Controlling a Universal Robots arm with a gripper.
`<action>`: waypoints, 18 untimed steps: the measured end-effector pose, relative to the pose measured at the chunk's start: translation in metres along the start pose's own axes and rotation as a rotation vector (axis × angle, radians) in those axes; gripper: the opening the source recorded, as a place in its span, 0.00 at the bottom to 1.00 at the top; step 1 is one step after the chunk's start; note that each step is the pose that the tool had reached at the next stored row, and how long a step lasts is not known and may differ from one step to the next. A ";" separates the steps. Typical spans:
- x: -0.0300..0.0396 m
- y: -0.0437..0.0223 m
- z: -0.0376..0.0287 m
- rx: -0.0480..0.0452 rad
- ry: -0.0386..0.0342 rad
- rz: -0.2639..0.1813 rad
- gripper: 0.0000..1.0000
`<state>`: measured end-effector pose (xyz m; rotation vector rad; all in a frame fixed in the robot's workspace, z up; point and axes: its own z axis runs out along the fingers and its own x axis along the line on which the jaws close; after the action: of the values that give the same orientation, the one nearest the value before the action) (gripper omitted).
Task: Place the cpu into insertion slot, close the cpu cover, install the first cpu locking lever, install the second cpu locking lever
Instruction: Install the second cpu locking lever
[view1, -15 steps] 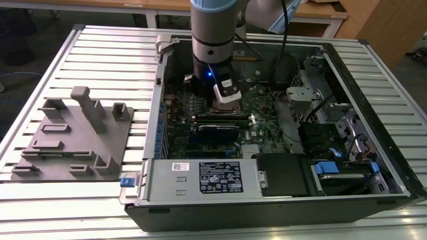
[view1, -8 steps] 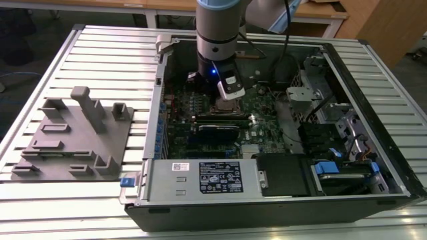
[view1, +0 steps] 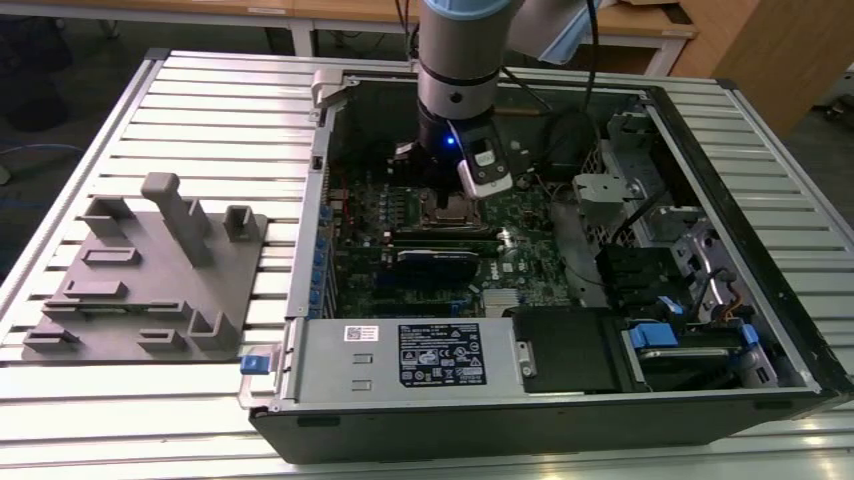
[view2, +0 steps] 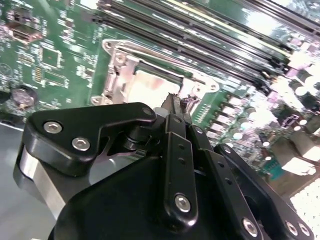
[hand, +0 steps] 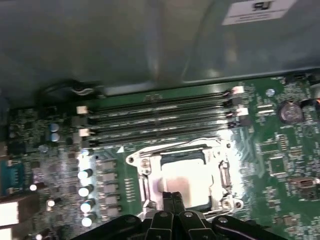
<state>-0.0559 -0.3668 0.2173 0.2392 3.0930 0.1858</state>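
The cpu (hand: 182, 175) lies flat in the insertion slot (view1: 451, 210) on the green motherboard, its silvery top (view2: 150, 85) showing. The cpu cover (hand: 145, 170), a silvery frame (view2: 117, 75), lies down around the chip. My gripper (hand: 172, 197) hangs straight over the socket's edge, its two black fingers pressed together with nothing visible between them. In the second wrist view the fingertips (view2: 175, 102) sit at the cover's rim, beside a thin bent metal piece (view2: 190, 100). The exterior view has the gripper (view1: 447, 195) low inside the open computer case.
Long black memory slots (hand: 160, 120) run beside the socket. The case walls (view1: 320, 200) enclose the board, with a power supply (view1: 400, 355) at the front and a drive cage and cables (view1: 641, 250) on the exterior view's right. A grey fixture (view1: 147, 280) stands on the slatted table.
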 end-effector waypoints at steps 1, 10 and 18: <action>-0.0012 0.0005 0.0001 0.0005 0.0002 0.000 0.10; -0.0104 0.0049 0.0006 0.0021 0.0010 0.000 0.10; -0.0105 0.0064 -0.0026 0.0449 -0.0057 -0.002 0.10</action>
<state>-0.0447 -0.3624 0.2209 0.2380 3.0941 0.1156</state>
